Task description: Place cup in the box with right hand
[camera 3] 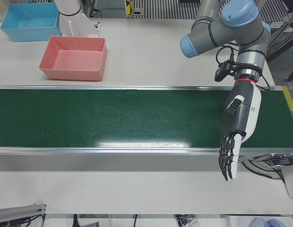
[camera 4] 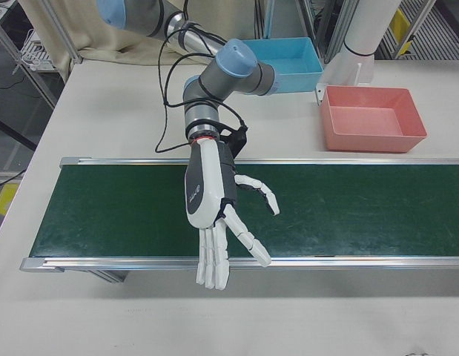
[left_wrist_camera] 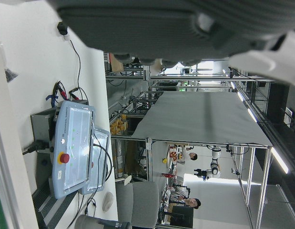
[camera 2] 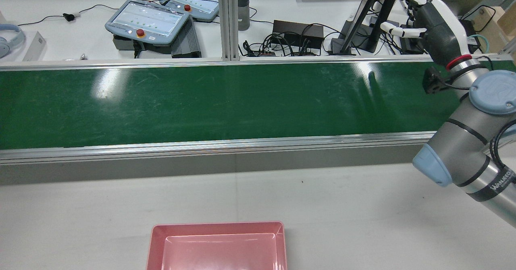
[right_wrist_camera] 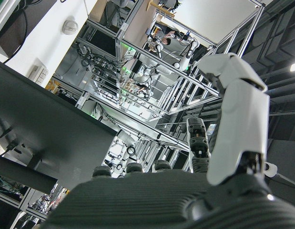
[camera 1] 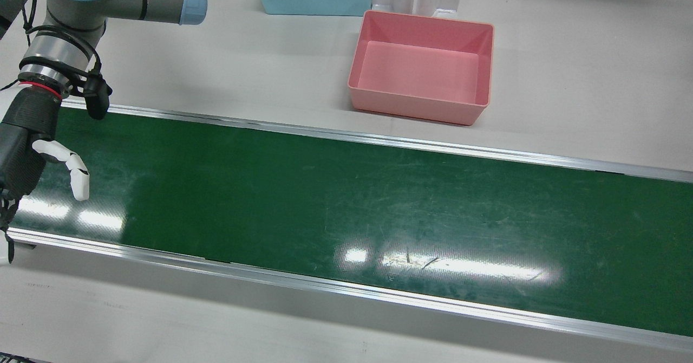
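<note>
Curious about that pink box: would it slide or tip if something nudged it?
The pink box would probably slide rather than tip, since it sits low and wide on the smooth white table. It is likely light: it is empty and looks like thin plastic.

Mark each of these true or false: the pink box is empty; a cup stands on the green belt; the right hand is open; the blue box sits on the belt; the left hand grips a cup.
1. The pink box is empty. True.
2. A cup stands on the green belt. False: no view shows a cup on it.
3. The right hand is open, with its fingers spread and holding nothing. True.
4. The blue box sits on the belt. False: it rests on the white table, off the belt.
5. The left hand grips a cup. False: it is open and holds nothing.
</note>
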Controlling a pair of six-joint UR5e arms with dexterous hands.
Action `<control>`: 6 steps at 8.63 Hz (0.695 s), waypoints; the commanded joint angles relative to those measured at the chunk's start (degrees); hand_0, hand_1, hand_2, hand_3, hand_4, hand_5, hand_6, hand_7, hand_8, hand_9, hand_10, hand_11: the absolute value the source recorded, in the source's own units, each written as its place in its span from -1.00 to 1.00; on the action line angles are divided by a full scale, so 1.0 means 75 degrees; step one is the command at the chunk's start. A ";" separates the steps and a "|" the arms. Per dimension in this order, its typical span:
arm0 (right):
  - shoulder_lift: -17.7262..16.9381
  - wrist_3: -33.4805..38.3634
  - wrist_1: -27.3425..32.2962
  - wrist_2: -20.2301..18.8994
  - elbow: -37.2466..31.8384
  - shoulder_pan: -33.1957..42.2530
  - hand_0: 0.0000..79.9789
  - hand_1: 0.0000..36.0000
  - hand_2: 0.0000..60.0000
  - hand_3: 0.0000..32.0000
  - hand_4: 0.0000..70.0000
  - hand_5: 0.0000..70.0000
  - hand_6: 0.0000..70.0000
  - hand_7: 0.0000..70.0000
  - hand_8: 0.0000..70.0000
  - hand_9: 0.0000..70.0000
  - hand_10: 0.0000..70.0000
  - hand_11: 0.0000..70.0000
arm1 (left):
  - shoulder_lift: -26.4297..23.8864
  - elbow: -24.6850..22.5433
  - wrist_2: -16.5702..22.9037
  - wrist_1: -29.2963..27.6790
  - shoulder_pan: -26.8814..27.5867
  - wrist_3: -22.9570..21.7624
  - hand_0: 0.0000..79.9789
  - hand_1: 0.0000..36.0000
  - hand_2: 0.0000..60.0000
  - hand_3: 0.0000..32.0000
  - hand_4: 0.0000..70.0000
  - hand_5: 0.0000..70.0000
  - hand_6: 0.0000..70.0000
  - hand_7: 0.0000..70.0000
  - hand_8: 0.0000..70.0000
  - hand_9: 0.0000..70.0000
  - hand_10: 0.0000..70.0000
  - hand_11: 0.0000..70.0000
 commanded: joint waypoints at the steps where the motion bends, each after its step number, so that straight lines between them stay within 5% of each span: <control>1: -0.0216 -0.0039 -0.0704 0.0023 0.1164 -0.0310 0.31 0.63 0.02 -1.00 -1.00 -0.81 -0.95 -1.00 -1.00 -1.00 -1.00 -1.00 | 0.0000 0.0000 0.0000 0.0000 0.0000 0.0000 -1.00 -1.00 -1.00 -1.00 -1.00 -1.00 -1.00 -1.00 -1.00 -1.00 -1.00 -1.00; 6: -0.0581 -0.0143 -0.0743 0.0035 0.1168 -0.0571 0.31 0.61 -0.05 -1.00 -1.00 -0.80 -0.96 -1.00 -1.00 -1.00 -1.00 -1.00 | 0.0000 0.0000 0.0000 0.0000 0.0000 0.0000 -1.00 -1.00 -1.00 -1.00 -1.00 -1.00 -1.00 -1.00 -1.00 -1.00 -1.00 -1.00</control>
